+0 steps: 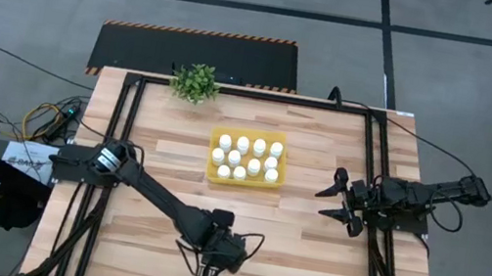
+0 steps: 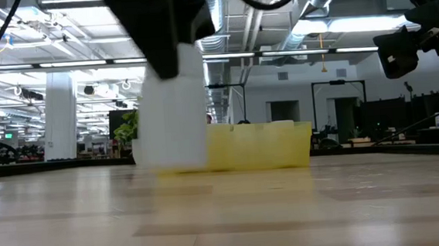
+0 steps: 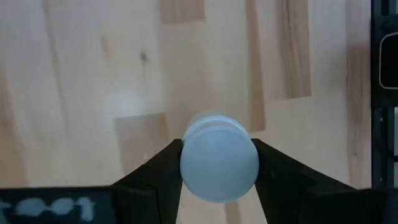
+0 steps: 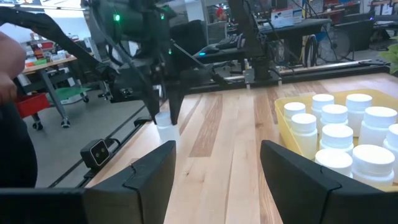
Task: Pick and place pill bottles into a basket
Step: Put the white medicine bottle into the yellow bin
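You are at the pick step for the last loose pill bottle (image 3: pixel 219 163). The left hand (image 1: pixel 211 263) sits in the lower centre of the high view, near the front edge of the tabletop (image 1: pixel 309 237). In the left wrist view its two fingers (image 3: pixel 155 180) flank the bottle's white cap on both sides and touch it, so treat this hand as grasping the bottle. In the low view the bottle (image 2: pixel 171 118) fills the left centre of the frame, and whether its base rests on the wood or is just clear of it cannot be told.

The basket (image 1: pixel 243 179) lies in the centre of the high view, well apart from the left hand. It holds the other pill bottles (image 1: pixel 245 159) in rows, with a gap in its bottom row.

Your next move likely calls for a straight lift, travel toward frame centre, and a lowering into that gap without knocking the neighbours.

The right hand (image 1: pixel 339 200) waits released at the right of the high view, beside the basket.

The tabletop is light wood planking. A small green plant (image 1: pixel 195 82) stands at its upper edge. The room behind shows ceiling ducts and strip lights in the low view.
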You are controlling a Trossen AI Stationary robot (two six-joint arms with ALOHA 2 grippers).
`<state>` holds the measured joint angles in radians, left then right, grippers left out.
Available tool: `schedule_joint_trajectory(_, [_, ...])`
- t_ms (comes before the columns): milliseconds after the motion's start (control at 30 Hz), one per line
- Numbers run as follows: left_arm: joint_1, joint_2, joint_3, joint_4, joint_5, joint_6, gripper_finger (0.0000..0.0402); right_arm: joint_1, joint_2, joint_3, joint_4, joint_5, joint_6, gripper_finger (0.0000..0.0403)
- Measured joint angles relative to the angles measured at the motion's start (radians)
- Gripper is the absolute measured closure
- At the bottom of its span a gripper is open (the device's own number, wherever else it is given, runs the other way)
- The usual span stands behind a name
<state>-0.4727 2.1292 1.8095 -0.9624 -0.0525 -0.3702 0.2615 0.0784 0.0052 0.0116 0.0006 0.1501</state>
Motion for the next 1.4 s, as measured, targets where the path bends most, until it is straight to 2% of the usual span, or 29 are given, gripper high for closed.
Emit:
schedule_joint_trajectory(333, [0.122,0.0,0.198,-0.199,-0.013,0.128,0.0246,0.0,0.0,0.0,0.0,0.0,0.0,0.0177])
schedule_joint_trajectory(700, [0.359,0.0,0.422,-0.333,-0.045,0.268,0.0246,0.0,0.0,0.0,0.0,0.0,0.0,0.0177])
schedule_joint_trajectory(1200, [0.68,0.0,0.447,-0.338,-0.034,0.533,0.0245,0.0,0.0,0.0,0.0,0.0,0.0,0.0177])
schedule_joint_trajectory(1400, [0.749,0.0,0.447,-0.339,0.035,0.568,0.0245,0.0,0.0,0.0,0.0,0.0,0.0,0.0177])
